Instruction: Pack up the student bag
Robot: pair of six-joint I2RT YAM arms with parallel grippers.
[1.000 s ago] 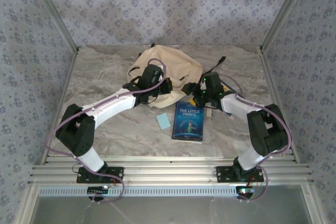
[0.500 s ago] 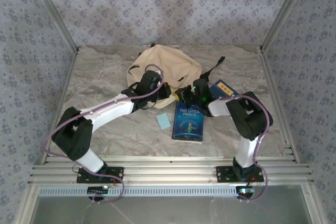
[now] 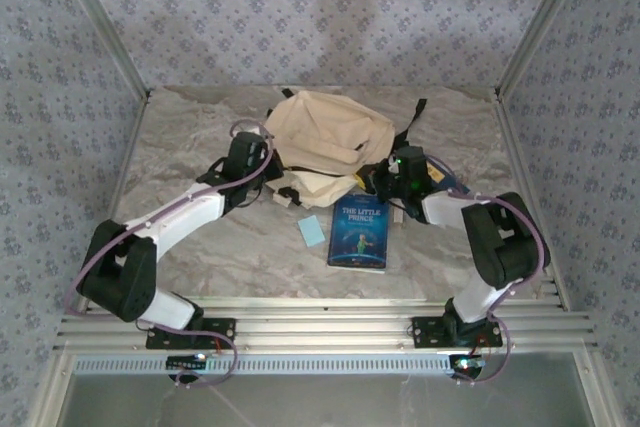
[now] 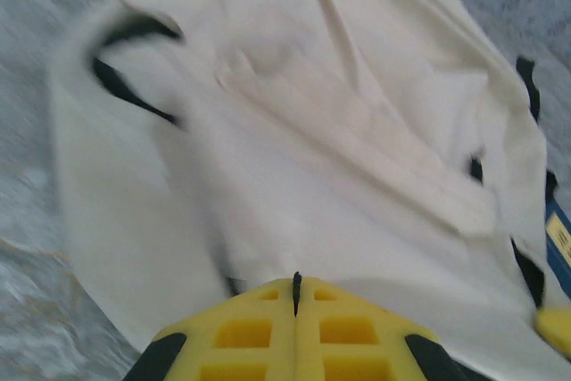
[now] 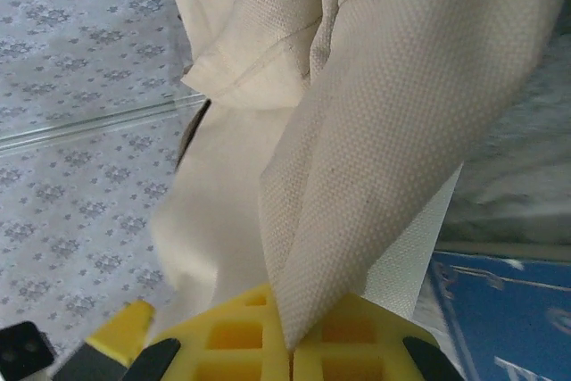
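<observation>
Cream-beige student bag [image 3: 325, 137] w/ blk straps [image 3: 417, 110], blue book [image 3: 358, 232], yellow fingers [image 4: 241, 336], grey marbled table [image 3: 200, 137], grey floral walls [image 3: 300, 7].

The top camera is hanging above and behind the arm bases, looking down and forward toward the far patterned wall [image 3: 330, 17], and taking in the whole desk [image 3: 200, 137] from well back. The left wrist camera is riding right behind the left end effector [image 4: 296, 287], looking forward and down at the student bag [image 4: 312, 131] from very close. The right wrist camera is sitting behind the right end effector [image 5: 287, 345], facing across the desk toward the wall, with fabric almost against the lens. All three views are sharing the bag and some desk surface.
</observation>
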